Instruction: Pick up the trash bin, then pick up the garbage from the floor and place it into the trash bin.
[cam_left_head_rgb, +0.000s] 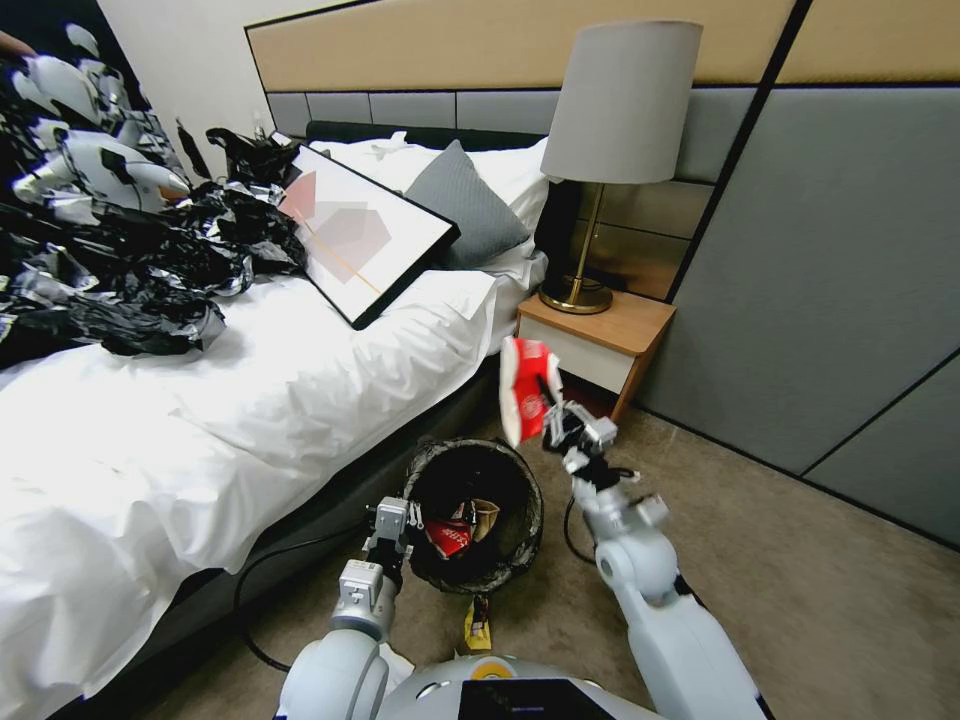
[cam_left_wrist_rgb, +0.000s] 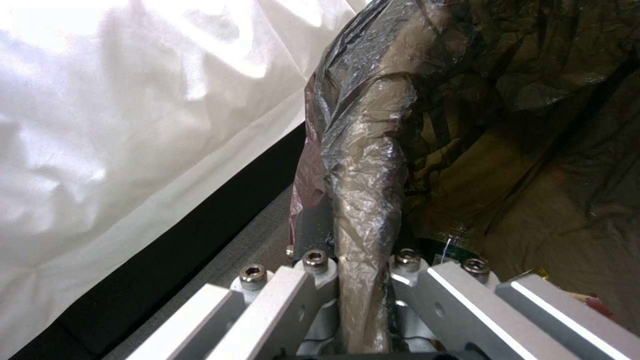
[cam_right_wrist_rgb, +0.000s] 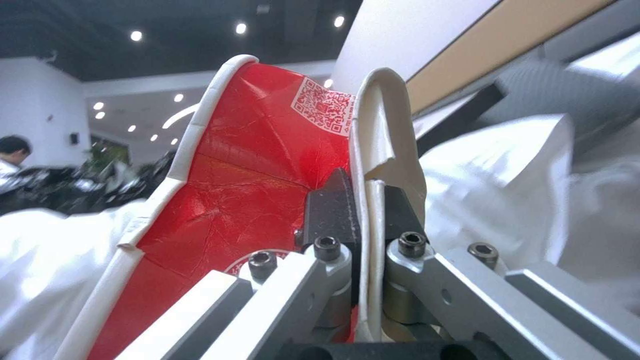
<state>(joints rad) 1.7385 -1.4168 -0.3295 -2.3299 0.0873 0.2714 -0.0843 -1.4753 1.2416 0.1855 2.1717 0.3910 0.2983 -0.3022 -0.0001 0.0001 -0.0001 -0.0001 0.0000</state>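
Red-and-white crushed paper cup (cam_left_head_rgb: 527, 388) pinched by its torn rim in the right gripper (cam_left_head_rgb: 556, 424), held up above and just right of the trash bin (cam_left_head_rgb: 474, 515). Clamped on the bin's bag-covered rim (cam_left_wrist_rgb: 363, 210): the left gripper (cam_left_head_rgb: 397, 524), at the side nearest the bed (cam_left_head_rgb: 250, 420). Inside the bin already, a red wrapper (cam_left_head_rgb: 449, 538) and a brown scrap (cam_left_head_rgb: 485, 516). On the carpet just in front of the bin, a yellow packet (cam_left_head_rgb: 477, 625). Probably feather-light and flimsy, that cup: creased, easily crushed further, best kept pinched at the stiffer rolled rim. Crinkled liner likely slippery under the pads.
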